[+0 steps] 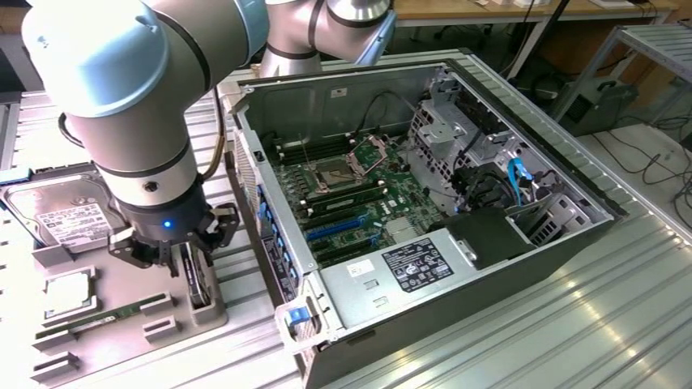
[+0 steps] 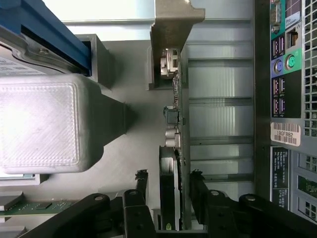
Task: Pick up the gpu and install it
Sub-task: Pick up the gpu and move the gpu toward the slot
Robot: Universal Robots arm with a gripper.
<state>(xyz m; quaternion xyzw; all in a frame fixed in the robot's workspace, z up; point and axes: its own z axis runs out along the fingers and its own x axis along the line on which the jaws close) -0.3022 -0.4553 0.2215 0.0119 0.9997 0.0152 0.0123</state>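
On the ribbed tabletop [image 1: 562, 324], to the exterior view's left of the open computer case [image 1: 454, 348], a grey holder [image 1: 222, 312] holds the gpu [image 2: 173, 119] standing on edge, its long axis running straight between the spread fingers [image 2: 195, 183] that straddle its thin black body with slight gaps, silver bracket [image 2: 173, 25] at the far end
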